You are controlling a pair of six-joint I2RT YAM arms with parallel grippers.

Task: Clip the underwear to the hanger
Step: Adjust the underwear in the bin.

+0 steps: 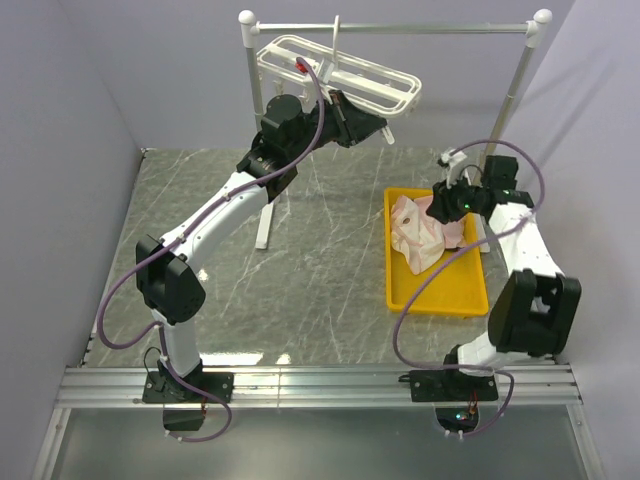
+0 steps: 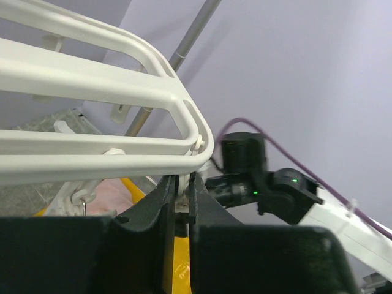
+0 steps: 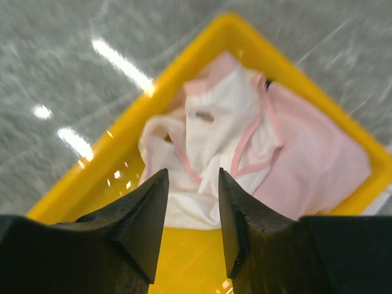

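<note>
The left end effector (image 1: 383,130) is raised off the tabletop (image 1: 320,260) and meets the hanger (image 1: 340,75) from below, at the frame's rounded end. In its own wrist view the left end effector (image 2: 182,184) has its two dark fingers (image 2: 153,205) pressed almost together, pinching a small white clip (image 2: 182,197) that hangs just under the hanger (image 2: 92,92). The white bars run away to the left above the fingertips. Another clip (image 2: 82,197) dangles further along to the left of the fingers. Beyond and above them slants the grey post at the side of the rack. The right end effector (image 1: 437,205) is well apart from the left one, low over the far end of the yellow tray (image 1: 440,295). Its jaws stand spread with nothing between them. In the right wrist view the underwear (image 3: 226,141) lies just beyond and below the tips of the right end effector (image 3: 193,174). It is a crumpled heap of white and pale pink fabric with pink edging, resting in the far part of the yellow tray (image 3: 122,141). Whether the tips touch the cloth cannot be told. From above, the underwear (image 1: 420,235) sits directly beneath and a little nearer than that end effector, wholly inside the tray, with none of it on the hanger.
</note>
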